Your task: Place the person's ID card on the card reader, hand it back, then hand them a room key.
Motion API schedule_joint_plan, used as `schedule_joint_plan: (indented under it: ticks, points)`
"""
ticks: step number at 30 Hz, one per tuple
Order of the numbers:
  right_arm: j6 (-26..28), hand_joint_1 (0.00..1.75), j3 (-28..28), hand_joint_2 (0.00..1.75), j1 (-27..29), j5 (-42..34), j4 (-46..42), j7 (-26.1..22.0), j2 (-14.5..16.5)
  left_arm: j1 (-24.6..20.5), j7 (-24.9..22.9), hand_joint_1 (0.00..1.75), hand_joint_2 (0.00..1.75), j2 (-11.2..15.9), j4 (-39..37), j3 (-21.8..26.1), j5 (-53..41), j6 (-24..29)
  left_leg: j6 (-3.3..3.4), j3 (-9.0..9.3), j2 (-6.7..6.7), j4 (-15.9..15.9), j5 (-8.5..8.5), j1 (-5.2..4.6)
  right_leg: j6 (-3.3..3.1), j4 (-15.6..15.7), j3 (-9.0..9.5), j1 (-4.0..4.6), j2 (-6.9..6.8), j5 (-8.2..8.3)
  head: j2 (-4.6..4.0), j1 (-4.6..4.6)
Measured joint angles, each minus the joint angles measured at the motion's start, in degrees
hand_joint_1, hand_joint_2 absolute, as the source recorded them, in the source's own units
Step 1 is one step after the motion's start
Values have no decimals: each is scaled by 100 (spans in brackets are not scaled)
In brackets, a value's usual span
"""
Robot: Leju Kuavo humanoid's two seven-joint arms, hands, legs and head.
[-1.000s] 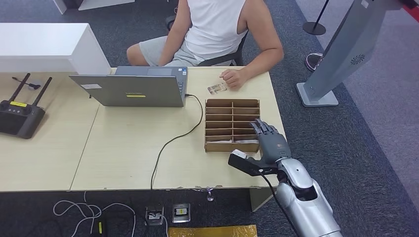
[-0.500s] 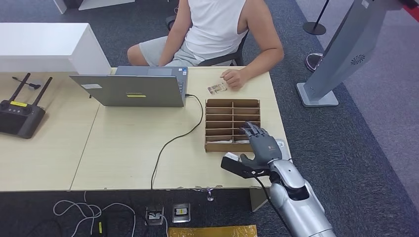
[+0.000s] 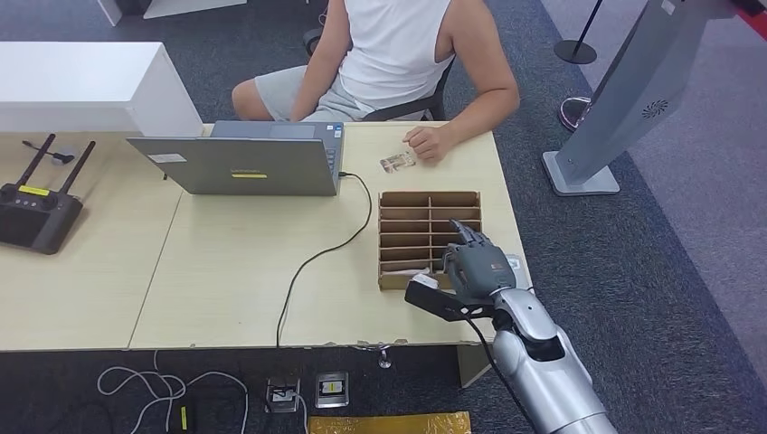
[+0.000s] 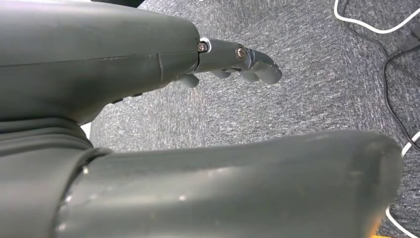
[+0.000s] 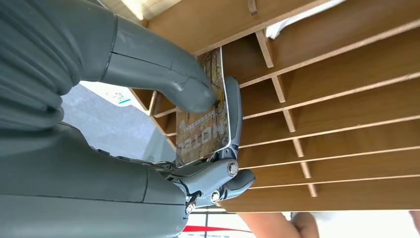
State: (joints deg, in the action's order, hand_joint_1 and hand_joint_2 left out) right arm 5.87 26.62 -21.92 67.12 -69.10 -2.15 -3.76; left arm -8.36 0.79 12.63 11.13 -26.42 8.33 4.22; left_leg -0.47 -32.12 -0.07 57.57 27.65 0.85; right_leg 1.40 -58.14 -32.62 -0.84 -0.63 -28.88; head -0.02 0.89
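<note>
Stage: I judge we're on the last leg, the room key. The person's ID card (image 3: 397,163) lies on the surface by their hand (image 3: 423,143), so the reader and hand-back steps look done, tho I can't pick out a card reader from here.
R hand: right hand (image 3: 477,267) sits over the near end of the wooden tray (image 3: 425,193). In the right wrist view the thumb (image 5: 185,89) and a finger pinch a printed card, the room key (image 5: 205,116), w/ the card upright over the tray's slots.
Key position: at the tray's near rows; can't tell if it's fully clear of its slot.
L hand: left hand (image 4: 148,54) hangs over grey carpet, nothing in it, fingers loosely apart as far as I can see.
Tray: many narrow slots, a white slip lies in a near one.
Other stuff: laptop (image 3: 237,163) w/ black cable (image 3: 312,258) across the surface, remote unit (image 3: 36,212) far left.
Left to do: lift key clear, carry it across the tray to the person, let go once they take it.
Risk: card is thin, pinch near one edge; could twist or catch a divider on the way up.
</note>
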Motion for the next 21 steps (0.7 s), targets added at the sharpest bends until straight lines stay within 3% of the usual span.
schedule_joint_plan:
  ticks: [21]
  points:
    - [187,175,-30,175,-174,-61,156,23,-58,-10,0,0,0,-46,0,-11,-136,-8,0,3,2,1,0,-1,0,0,0,-1,3,1,0,0]
